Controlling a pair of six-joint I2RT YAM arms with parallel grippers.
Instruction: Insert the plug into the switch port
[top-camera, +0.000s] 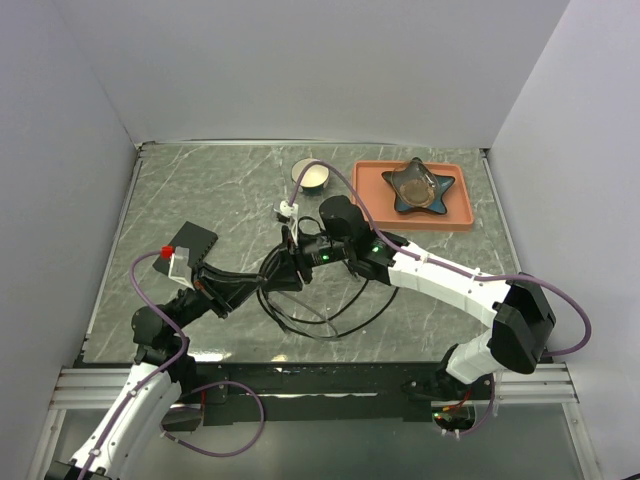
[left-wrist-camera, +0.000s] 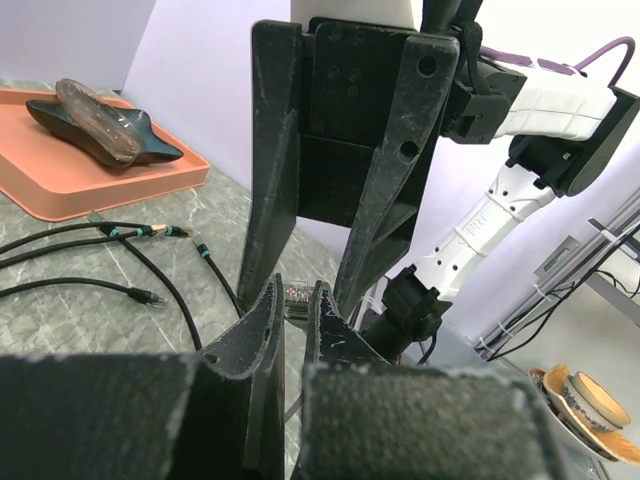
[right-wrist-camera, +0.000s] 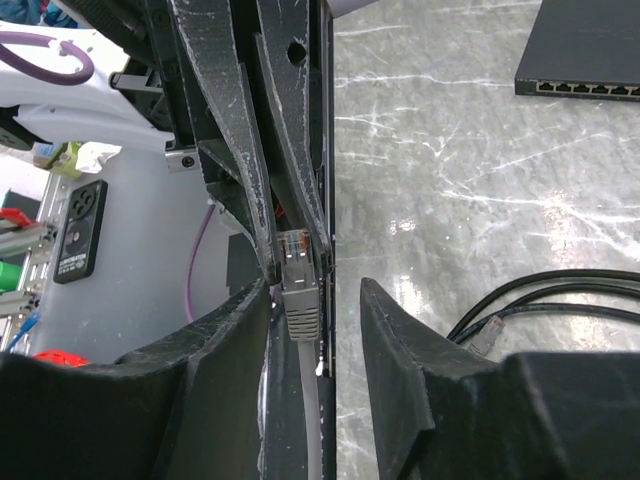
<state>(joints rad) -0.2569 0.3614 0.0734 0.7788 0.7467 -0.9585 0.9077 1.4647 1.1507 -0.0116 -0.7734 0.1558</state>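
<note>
Near the front edge, loose black cables (top-camera: 300, 315) lie in loops on the marble table (top-camera: 450, 250). Just behind them the two arms meet. The left gripper (left-wrist-camera: 297, 320) is pressed together, pinching the clear plug (right-wrist-camera: 295, 248). The right gripper (right-wrist-camera: 312, 300) stands spread around the plug's grey boot (right-wrist-camera: 303, 305), not clamping it. The black switch (top-camera: 192, 240) lies well apart, to the left. Farthest, an orange tray (top-camera: 370, 215) carries a star-shaped dish (top-camera: 420, 187).

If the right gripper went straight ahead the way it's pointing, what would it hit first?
Probably the left gripper, shut on the plug directly ahead; the plug's gray boot sits between the right gripper's open jaws. Depth is unclear.
</note>
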